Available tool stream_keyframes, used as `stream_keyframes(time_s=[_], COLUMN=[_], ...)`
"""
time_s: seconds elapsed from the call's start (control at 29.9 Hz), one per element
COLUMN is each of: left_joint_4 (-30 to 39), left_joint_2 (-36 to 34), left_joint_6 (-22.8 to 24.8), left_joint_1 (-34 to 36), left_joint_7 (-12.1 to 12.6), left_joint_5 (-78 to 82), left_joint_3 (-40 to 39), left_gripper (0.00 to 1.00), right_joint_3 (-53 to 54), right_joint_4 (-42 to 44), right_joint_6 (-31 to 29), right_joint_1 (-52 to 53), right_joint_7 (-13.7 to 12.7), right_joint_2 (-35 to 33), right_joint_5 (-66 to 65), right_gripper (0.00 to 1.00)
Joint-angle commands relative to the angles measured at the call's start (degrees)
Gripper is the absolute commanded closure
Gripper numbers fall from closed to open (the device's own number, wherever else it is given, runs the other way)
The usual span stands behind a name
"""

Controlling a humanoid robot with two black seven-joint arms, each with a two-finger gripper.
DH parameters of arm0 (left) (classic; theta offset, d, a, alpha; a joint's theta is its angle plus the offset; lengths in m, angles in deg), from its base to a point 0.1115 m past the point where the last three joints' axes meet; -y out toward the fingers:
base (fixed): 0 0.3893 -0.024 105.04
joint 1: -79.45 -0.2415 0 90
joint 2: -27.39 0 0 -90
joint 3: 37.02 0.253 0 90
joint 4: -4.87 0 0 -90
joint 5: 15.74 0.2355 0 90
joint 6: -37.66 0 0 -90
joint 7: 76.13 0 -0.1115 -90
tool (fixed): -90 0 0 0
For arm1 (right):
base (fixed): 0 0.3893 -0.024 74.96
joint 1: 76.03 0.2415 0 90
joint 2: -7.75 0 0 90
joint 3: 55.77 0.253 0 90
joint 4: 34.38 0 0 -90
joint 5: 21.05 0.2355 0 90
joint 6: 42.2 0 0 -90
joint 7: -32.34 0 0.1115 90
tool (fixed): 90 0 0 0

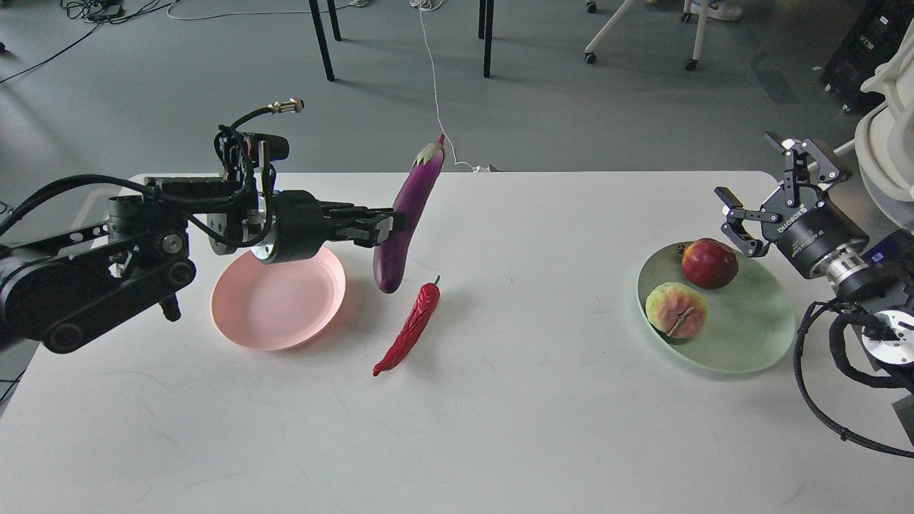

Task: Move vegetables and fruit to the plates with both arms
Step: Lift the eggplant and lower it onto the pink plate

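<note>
My left gripper [389, 227] is shut on the purple eggplant [408, 214] and holds it nearly upright in the air, stem cap up, just right of the pink plate [275, 303]. The red chili pepper [410, 327] lies on the table below and right of the eggplant. The pomegranate [708, 263] and the peach [675, 309] sit in the mint green plate [750, 328] at the right. My right gripper [755, 194] is open and empty, hanging above the far edge of the green plate.
The white table [500, 428] has its far edge close behind the eggplant and its right corner near my right arm. Chair legs and a white cable lie on the floor beyond.
</note>
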Motion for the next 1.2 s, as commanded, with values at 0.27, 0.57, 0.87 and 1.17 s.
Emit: stream_keyframes(time_s=[0.27,0.57,0.87,1.17], left_joint_4=[-7.6,-15.6,-15.9,-15.7], left_joint_2=[-8.0,-8.2,-9.9,-10.3], left_joint_6=[-0.8,-1.2,-1.2,-1.3], left_joint_1=[-6.6,-8.6,-8.6,-8.6], left_joint_7=[-5.5,-7.2,-7.2,-7.5], left_joint_5=[0.9,1.1,0.9,0.5], left_joint_3=[0.8,1.2,5.1,5.1], left_gripper=[0.87,0.80,0.75,0.00], right_joint_3=[0.0,-0.1,0.0,0.0], right_joint_4=[0.0,0.0,0.0,-0.1], right_joint_6=[0.0,0.0,0.0,0.0], right_joint_1=[-0.3,-0.3,-0.3,-0.3], right_joint_7=[0.0,0.0,0.0,0.0], right_joint_2=[0.6,0.6,0.4,0.4], right_joint_5=[-0.5,-0.6,-0.6,-0.6], right_gripper=[0.05,0.05,0.05,0.05])
